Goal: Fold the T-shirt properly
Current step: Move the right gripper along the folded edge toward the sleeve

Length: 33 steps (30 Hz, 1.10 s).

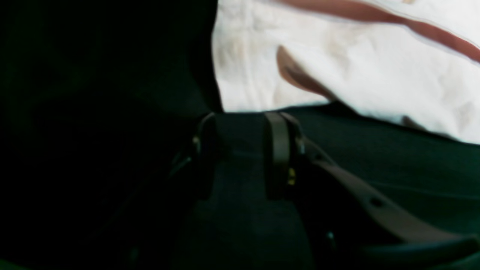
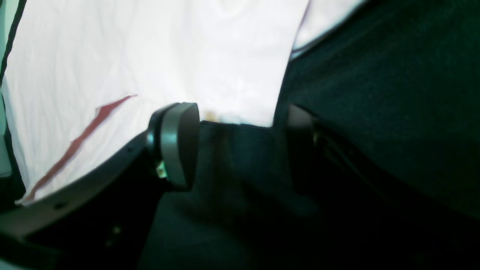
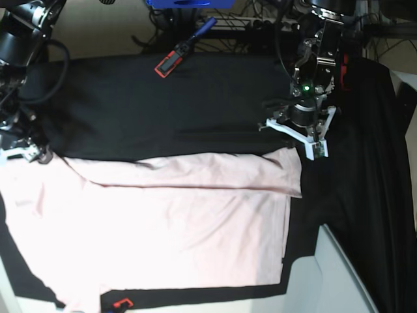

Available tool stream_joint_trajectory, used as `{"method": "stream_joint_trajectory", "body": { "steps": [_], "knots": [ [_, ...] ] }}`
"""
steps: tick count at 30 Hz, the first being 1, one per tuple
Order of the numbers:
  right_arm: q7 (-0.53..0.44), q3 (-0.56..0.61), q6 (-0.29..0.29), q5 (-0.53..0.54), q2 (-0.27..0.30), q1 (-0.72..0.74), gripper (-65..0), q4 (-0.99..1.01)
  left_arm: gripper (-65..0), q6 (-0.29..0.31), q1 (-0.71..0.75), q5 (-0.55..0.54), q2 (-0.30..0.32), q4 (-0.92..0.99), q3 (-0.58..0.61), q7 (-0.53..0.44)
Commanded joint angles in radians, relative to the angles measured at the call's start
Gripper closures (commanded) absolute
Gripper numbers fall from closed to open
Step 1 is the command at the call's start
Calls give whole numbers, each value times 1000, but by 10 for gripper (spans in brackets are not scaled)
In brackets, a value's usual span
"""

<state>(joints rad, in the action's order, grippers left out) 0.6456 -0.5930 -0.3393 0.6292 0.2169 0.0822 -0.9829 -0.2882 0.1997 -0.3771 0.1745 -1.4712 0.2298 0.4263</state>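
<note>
**A:** What lies nearest the camera in the base view?

**B:** The near edge of a black table cloth [image 3: 195, 290], with the bottom edge of a pale pink T-shirt [image 3: 169, 228] just above it. The T-shirt lies flat, plain side up, across the left and middle of the table. A long strip along its far edge is already folded toward the middle.

**A:** And beyond that?

**B:** The two arms, one at each far corner of the T-shirt. The left gripper [image 3: 311, 145] is on the right of this view, just off the far right corner. The right gripper [image 3: 26, 154] is at the left edge, by the far left corner.

**A:** Are they holding cloth?

**B:** No. In the left wrist view the left gripper's fingers [image 1: 276, 150] are spread, with only black cloth between them and the shirt's edge at their tips. The right wrist view shows the same: fingers [image 2: 176, 144] apart, the shirt's edge at their tips, nothing pinched.

**A:** Which step is this?

**B:** It looks like the pause between folds, with both arms lined up to take the far corners.

**A:** What does the next move need?

**B:** Probably each gripper sliding onto its corner, closing on all the layers, then both lifting together so the fold stays straight.
</note>
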Motion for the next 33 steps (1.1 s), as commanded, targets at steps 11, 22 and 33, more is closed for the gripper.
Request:
{"method": "stream_joint_trajectory", "body": {
  "steps": [11, 22, 33],
  "knots": [
    [-42, 2, -16, 16, 49, 75, -335, 140, -208, -1, -9, 7, 12, -15, -4, -22],
    [-33, 2, -16, 17, 46, 86, -12, 143, -208, -1, -9, 10, 12, -15, -4, -22],
    [47, 2, -16, 19, 55, 144, -4, 121, -208, -1, -9, 10, 12, -13, -4, -20]
  ]
}}
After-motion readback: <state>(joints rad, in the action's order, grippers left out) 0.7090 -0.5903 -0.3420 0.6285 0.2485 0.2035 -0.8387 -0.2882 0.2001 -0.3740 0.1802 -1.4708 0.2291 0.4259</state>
